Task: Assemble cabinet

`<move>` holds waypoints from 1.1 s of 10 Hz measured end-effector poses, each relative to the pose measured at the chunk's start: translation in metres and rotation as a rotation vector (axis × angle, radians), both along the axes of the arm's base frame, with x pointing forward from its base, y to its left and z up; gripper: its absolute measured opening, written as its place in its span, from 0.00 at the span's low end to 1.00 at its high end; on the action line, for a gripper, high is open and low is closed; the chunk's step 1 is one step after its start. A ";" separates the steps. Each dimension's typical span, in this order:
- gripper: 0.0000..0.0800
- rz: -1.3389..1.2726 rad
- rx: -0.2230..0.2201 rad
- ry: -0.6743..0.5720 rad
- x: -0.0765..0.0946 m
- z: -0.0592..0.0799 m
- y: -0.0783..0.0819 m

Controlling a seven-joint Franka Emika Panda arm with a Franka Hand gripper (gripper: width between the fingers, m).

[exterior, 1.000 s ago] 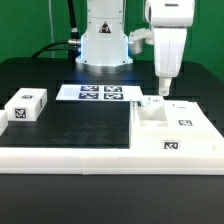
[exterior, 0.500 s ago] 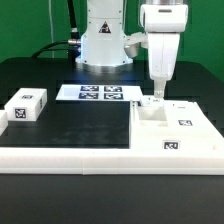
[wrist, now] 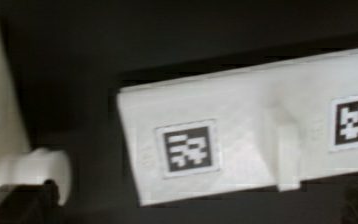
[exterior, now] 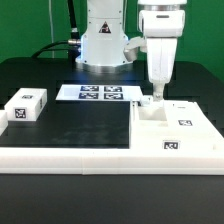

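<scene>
ASSEMBLY BENCH: A Franka arm's gripper (exterior: 155,97) hangs with its jaws spread wide and nothing between them, directly over the rear edge of the cabinet (exterior: 178,132). Whether the fingertips touch the plastic cannot be told from the exterior view.

The cabinet, a white boxy body with open square compartments on top, sits on the exterior view's right side of the black table (exterior: 80,125). Black-and-white square tags show on its top and front faces.

A long low white rail (exterior: 65,157) runs along the table's near edge and reaches the cabinet's front. No seam between the two can be made out.

On the exterior view's left, well apart from the cabinet, a small white tagged block (exterior: 27,106) stands on the dark surface. The marker board (exterior: 100,93) lies flat toward the back, just in front of the robot's white base (exterior: 103,40).

Dark cables (exterior: 68,42) trail beside that base. Behind the bench, green wall (exterior: 205,30) fills the background on both sides.

The wrist view looks down on a white cabinet panel (wrist: 247,100) set against the black tabletop. One square tag (wrist: 188,148) is in full sight, and a second is cut off at the frame's edge. The picture is soft, and the pale shapes at its margin cannot be identified.
</scene>
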State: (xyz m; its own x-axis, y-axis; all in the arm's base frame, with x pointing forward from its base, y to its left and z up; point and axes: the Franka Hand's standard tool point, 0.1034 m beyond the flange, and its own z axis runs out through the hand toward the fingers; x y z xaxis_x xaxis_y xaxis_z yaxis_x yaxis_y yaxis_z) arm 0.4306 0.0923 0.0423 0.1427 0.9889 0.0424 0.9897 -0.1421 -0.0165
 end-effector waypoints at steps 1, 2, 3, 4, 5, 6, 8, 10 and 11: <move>1.00 -0.001 0.004 0.000 -0.002 -0.004 0.000; 1.00 -0.005 0.009 0.002 -0.004 -0.009 0.000; 1.00 -0.007 0.013 0.005 -0.005 -0.014 0.001; 1.00 -0.007 0.017 0.004 -0.006 -0.016 0.002; 1.00 -0.008 0.023 -0.008 -0.005 -0.018 0.003; 1.00 -0.011 0.026 -0.011 -0.005 -0.020 0.003; 1.00 -0.019 0.032 -0.011 -0.006 -0.025 0.000; 1.00 -0.025 0.035 -0.011 -0.007 -0.028 -0.002; 0.87 -0.026 0.035 -0.009 -0.007 -0.029 -0.001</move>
State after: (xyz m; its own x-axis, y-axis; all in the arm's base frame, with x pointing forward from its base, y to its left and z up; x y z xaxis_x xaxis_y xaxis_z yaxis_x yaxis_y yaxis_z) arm 0.4233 0.0909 0.0136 0.1678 0.9827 0.0784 0.9858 -0.1674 -0.0128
